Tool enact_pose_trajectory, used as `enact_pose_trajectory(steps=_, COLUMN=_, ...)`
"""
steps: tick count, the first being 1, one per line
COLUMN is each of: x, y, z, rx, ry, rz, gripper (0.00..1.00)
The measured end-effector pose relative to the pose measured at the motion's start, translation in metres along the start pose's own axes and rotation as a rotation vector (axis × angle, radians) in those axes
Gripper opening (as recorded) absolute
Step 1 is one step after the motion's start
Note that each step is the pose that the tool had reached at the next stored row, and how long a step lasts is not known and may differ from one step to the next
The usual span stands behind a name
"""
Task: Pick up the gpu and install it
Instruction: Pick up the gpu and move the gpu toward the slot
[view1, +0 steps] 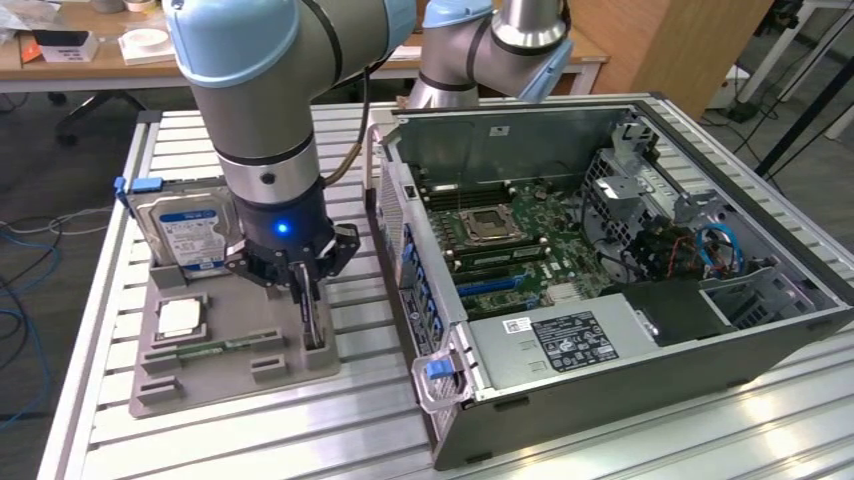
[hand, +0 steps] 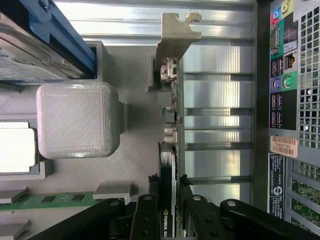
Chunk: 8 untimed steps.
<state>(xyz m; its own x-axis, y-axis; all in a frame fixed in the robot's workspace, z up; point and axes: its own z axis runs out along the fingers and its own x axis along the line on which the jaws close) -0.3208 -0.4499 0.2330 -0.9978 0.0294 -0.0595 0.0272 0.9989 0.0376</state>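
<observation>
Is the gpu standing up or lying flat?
Standing up on its edge: the gpu shows its thin edge, slotted in the gray holder, with the tool right over it.

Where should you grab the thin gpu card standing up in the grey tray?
Pinch its top edge, away from the metal bracket, coming straight down. The gpu stands on edge in a slot of the tray, so only that edge and its upper flat faces are free.
</observation>
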Motion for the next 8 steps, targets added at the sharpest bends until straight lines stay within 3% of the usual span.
enact_pose_trajectory(steps=8, x=0.0, y=0.0, z=0.0, rx=-0.0001, ry=0.0, rz=0.0, gripper=0.26)
